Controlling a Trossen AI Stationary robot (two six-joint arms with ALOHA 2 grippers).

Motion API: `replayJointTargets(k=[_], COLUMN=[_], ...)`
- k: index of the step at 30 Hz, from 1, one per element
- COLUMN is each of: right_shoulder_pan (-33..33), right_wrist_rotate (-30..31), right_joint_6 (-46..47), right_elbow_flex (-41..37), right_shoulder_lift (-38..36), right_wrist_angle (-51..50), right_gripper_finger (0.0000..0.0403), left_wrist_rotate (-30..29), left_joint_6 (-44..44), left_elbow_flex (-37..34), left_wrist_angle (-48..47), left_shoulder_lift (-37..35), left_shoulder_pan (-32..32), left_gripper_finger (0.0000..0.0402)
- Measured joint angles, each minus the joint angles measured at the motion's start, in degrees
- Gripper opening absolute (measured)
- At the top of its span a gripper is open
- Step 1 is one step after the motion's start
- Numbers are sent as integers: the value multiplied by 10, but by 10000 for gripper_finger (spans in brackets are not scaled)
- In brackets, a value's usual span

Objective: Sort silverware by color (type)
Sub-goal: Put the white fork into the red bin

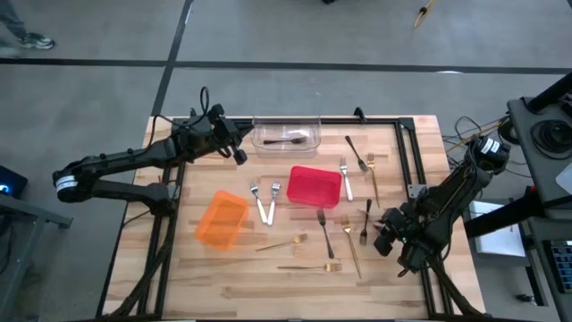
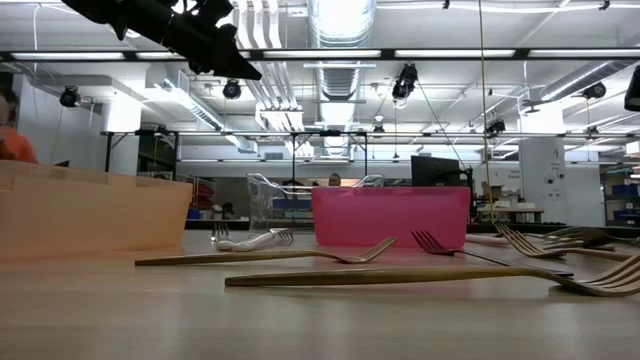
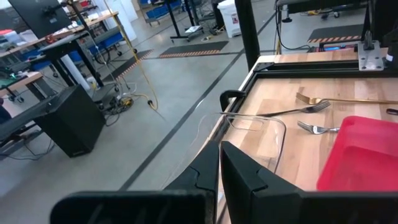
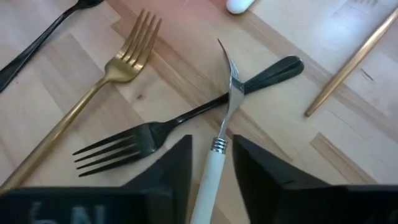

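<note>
Across the black fork [image 4: 186, 118] lies a white-handled utensil [image 4: 214, 158], gold fork [image 4: 112, 81] beside.
</note>
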Motion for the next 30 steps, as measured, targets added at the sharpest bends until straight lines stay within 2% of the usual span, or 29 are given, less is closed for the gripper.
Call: replayJointTargets(k=[4,8,19,26,30], right_shoulder_pan=[0,0,0,0,0], right_wrist_rotate=[-2,-12,-16,-27,-25], right_joint_6=[-2,-1,4,33,40], right_elbow_flex=[-2,-11,-36,-33,-24], right_shoulder_lift=[0,0,8,83,118], right_wrist_angle=[11,23,56,72,68], right_gripper_finger=[166,188,173,170,154], left_wrist_rotate=[0,0,0,0,-1], left_joint_6=[1,5,10,10,10], left_elbow_flex=[0,0,0,0,0], left_wrist_angle=[0,0,0,0,0], left_shoulder_lift=[0,0,0,0,0], left_shoulder_pan=[0,0,0,0,0], left_gripper_finger=[0,0,0,0,0])
